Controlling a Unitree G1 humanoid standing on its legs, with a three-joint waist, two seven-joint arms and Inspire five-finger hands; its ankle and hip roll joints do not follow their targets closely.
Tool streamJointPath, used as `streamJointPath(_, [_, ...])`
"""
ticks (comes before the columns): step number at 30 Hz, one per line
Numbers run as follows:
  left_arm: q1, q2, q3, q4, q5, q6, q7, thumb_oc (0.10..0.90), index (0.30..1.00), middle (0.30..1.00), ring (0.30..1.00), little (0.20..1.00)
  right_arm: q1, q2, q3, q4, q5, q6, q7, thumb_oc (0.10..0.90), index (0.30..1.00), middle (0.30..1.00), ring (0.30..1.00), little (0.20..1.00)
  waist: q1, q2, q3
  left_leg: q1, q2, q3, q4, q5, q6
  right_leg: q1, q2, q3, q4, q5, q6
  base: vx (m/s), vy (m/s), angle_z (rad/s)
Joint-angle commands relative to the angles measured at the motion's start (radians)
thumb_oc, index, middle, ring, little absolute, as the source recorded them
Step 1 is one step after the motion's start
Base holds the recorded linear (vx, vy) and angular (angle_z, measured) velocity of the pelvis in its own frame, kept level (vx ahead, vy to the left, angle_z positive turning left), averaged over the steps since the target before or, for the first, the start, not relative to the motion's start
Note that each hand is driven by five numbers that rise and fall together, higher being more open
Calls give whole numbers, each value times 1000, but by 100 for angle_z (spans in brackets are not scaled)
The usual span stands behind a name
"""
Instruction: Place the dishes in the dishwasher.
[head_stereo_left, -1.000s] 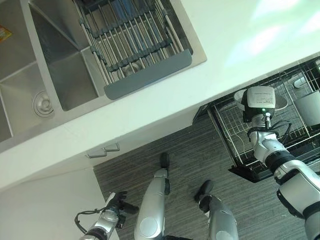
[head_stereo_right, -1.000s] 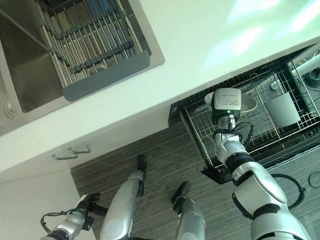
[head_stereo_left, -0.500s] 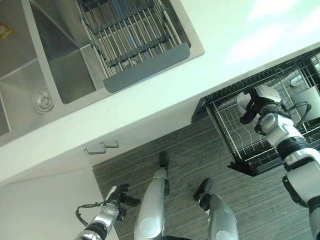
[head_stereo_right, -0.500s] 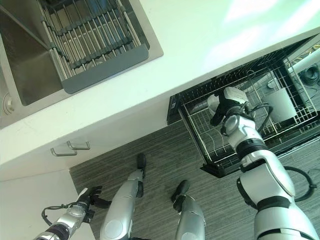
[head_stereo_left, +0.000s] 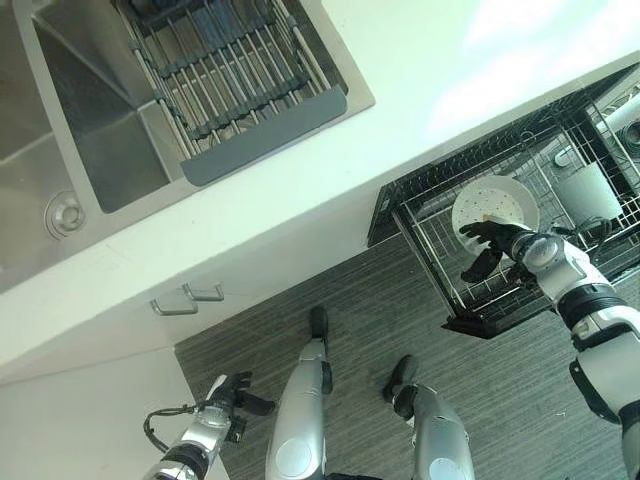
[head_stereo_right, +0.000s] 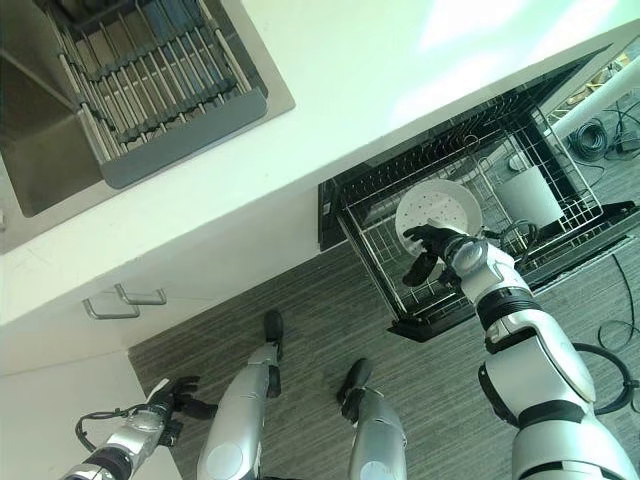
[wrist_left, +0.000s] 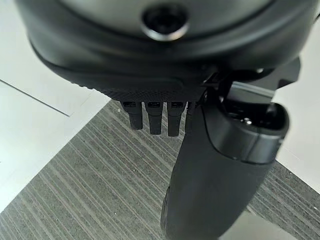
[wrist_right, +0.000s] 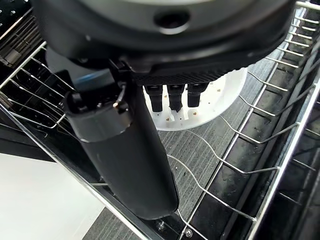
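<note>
Both head eyes look steeply down past the counter edge (head_stereo_left: 300, 215) to the striped floor (head_stereo_left: 350, 300), sharing the sink (head_stereo_left: 95, 150) and dishwasher rack (head_stereo_right: 450, 290). The right wrist camera sits close above that rack (wrist_right: 235, 165); the left wrist's faces floor (wrist_left: 90, 185), from well above.

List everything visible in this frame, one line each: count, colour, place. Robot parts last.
Round white plate: one, white, lying in the wire rack under the right hand's fingers.
Dishwasher wire rack: one, metal in a black frame, pulled out below the counter.
White cup: one, deeper in the rack.
Steel sink: one, silver, set in the counter.
Grey drying rack: one, across the sink.
White countertop: one.
Cabinet handles: two, silver.
Right hand: open, above the plate.
Left hand: open, well above the floor.
</note>
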Motion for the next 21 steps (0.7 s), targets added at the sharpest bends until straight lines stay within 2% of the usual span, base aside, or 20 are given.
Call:
streamJointPath(1, [35,34,-19,33,6,-19,18,800,900,900,900,900,53,-13,25,-49,-23,9,-80,800,900,900,900,900,8,-12,-1,32,44,-6,149,-252,-76,-36,-12,53,-67,2,59,-66,7,-2])
streamJointPath(3, [46,32,-10,27,6,-23,23,800,900,900,900,900,65,-37,28,-107,-72,14,-161,800,900,900,900,900,1,-19,-1,38,47,0,149,-253,-75,-32,-12,55,-67,3,62,-36,2,1])
streamJointPath(5, [58,31,-7,15,-7,-18,32,800,900,900,900,900,85,-59,8,-180,-46,-13,-291,800,900,900,900,900,-8,-24,-1,44,49,2,149,-254,-75,-27,-10,60,-67,3,63,0,0,0])
streamJointPath(6, [62,28,-6,14,-10,-18,36,800,900,900,900,900,92,-64,-5,-211,-40,-3,-328,800,900,900,900,900,-12,-24,-1,48,50,3,149,-255,-74,-24,-9,63,-67,3,63,0,0,0])
streamJointPath(7, [71,22,1,12,-18,-20,43,800,900,900,900,900,107,-71,-41,-276,-15,6,-426,800,900,900,900,900,-22,-25,-1,54,50,6,149,-257,-72,-20,-6,69,-67,2,63,0,0,0])
streamJointPath(8, [79,19,8,12,-21,-24,45,800,900,900,900,900,121,-75,-72,-322,-3,-6,-488,800,900,900,900,900,-28,-26,-1,60,51,10,149,-259,-71,-17,-6,74,-67,1,64,10,50,-2])
streamJointPath(10, [95,2,27,15,-27,-29,56,800,900,900,900,900,181,-79,-156,-474,21,22,-577,800,900,900,900,900,-49,-29,-5,72,53,18,149,-264,-69,-11,-3,87,-67,-1,65,10,53,-5])
streamJointPath(11, [105,-7,37,14,-29,-30,63,800,900,900,900,900,225,-78,-192,-544,31,16,-628,800,900,900,900,900,-60,-30,-10,77,54,22,149,-266,-68,-8,-2,93,-67,-3,65,30,65,-15])
streamJointPath(12, [130,-26,60,11,-32,-34,75,800,900,900,900,900,320,-69,-274,-697,47,3,-732,800,900,900,900,900,-84,-33,-19,93,54,29,149,-274,-66,4,0,105,-67,-9,63,31,59,-20])
streamJointPath(13, [137,-30,67,12,-31,-37,76,800,900,900,900,900,348,-65,-298,-736,34,-11,-763,800,900,900,900,900,-89,-34,-23,99,54,32,149,-277,-65,8,0,108,-67,-11,63,33,54,-18])
streamJointPath(16, [159,-58,88,32,-23,-48,72,800,900,900,900,900,432,-71,-377,-888,-139,-70,-943,800,900,900,900,900,-112,-32,-49,128,55,47,149,-291,-64,35,-4,116,-67,-22,62,45,34,-14])
streamJointPath(20, [185,-86,95,56,-13,-73,78,800,900,900,900,900,525,-72,-434,-1005,-240,-158,-1070,800,900,900,900,900,-126,-27,-81,166,58,63,149,-302,-64,74,-13,117,-67,-35,59,69,14,-20])
streamJointPath(21, [194,-92,101,61,-10,-82,78,800,900,900,900,900,543,-77,-449,-1026,-295,-190,-1130,800,900,900,900,900,-129,-27,-90,175,58,66,149,-304,-64,83,-14,117,-67,-38,58,58,-6,-7])
